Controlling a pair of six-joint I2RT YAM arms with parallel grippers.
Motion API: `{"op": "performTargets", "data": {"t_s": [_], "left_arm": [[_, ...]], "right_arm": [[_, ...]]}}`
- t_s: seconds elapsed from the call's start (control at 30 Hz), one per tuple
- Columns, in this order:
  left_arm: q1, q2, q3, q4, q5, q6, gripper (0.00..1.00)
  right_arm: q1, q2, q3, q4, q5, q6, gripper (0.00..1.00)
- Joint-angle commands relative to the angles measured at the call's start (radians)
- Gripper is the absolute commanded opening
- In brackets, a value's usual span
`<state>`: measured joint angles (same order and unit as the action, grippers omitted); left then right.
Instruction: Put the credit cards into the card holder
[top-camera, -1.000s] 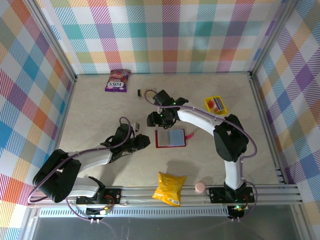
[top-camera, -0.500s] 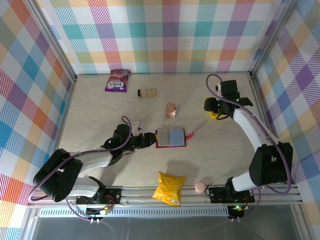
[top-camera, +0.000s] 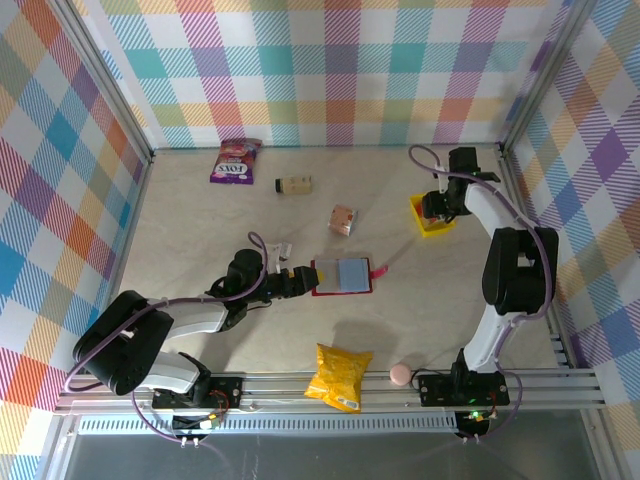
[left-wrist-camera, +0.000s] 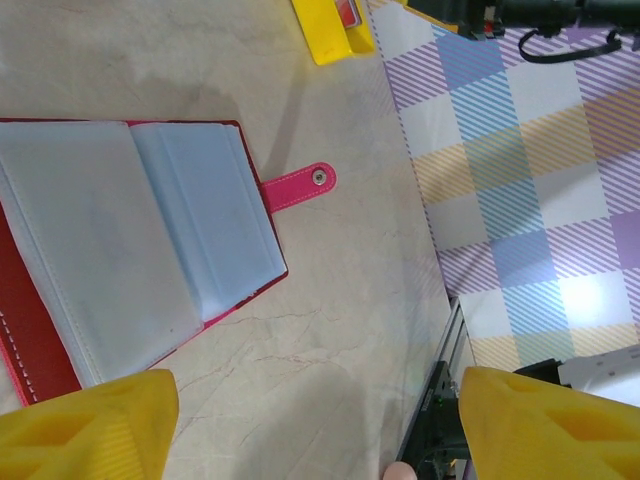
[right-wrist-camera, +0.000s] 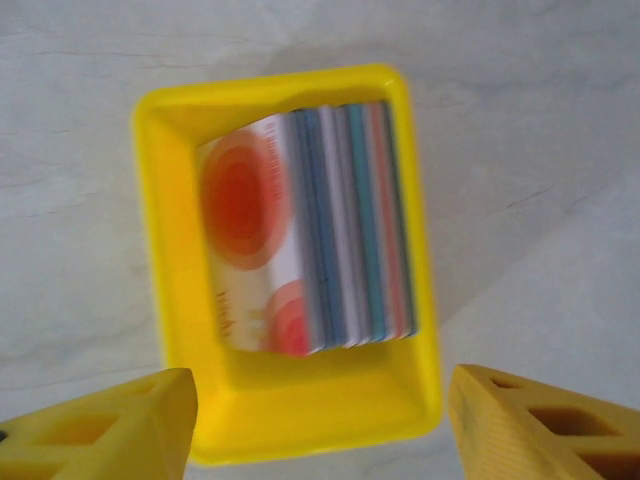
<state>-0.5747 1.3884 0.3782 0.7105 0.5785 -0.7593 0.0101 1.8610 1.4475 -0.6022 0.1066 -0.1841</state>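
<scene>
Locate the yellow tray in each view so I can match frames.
Top external: yellow tray at the far right, near the wall.
Left wrist: top edge, centre, beyond the card holder.
Right wrist: centre of frame.
Shared landmark: the credit cards inside it.

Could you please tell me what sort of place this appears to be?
Probably a lab robot cell: plaid walls box in a tabletop, with two arms bolted to a metal rail.

Lying about: 1 card holder (top-camera: 340, 275), 1 yellow tray (right-wrist-camera: 160, 250), snack bags x2: purple bag (top-camera: 235, 160), yellow bag (top-camera: 340, 377). 1 sm. beige bottle (top-camera: 293, 184), 1 brown block (top-camera: 343, 220), 1 pink round thing (top-camera: 400, 373). Credit cards (right-wrist-camera: 330, 230) stacking in tray: several, exact no. unclear.
</scene>
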Motion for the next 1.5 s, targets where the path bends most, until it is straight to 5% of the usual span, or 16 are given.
{"op": "performTargets", "data": {"t_s": [0.0,0.63,1.07,1.47], "left_arm": [[-0.005,-0.017,0.001,0.02,0.019,0.037,0.76],[-0.005,-0.016,0.008,-0.012,0.007,0.056,0.85],[-0.005,-0.014,0.014,-0.016,0.018,0.055,0.85],[-0.005,-0.008,0.017,-0.019,0.02,0.057,0.85]], "right_arm": [[-0.023,0.043,0.063,-0.019,0.009,-0.119,0.69],[-0.018,0.234,0.225,-0.086,-0.073,-0.226,0.78],[-0.01,0.282,0.24,-0.042,-0.004,-0.241,0.79],[-0.01,0.228,0.201,0.046,0.071,-0.205,0.67]]}}
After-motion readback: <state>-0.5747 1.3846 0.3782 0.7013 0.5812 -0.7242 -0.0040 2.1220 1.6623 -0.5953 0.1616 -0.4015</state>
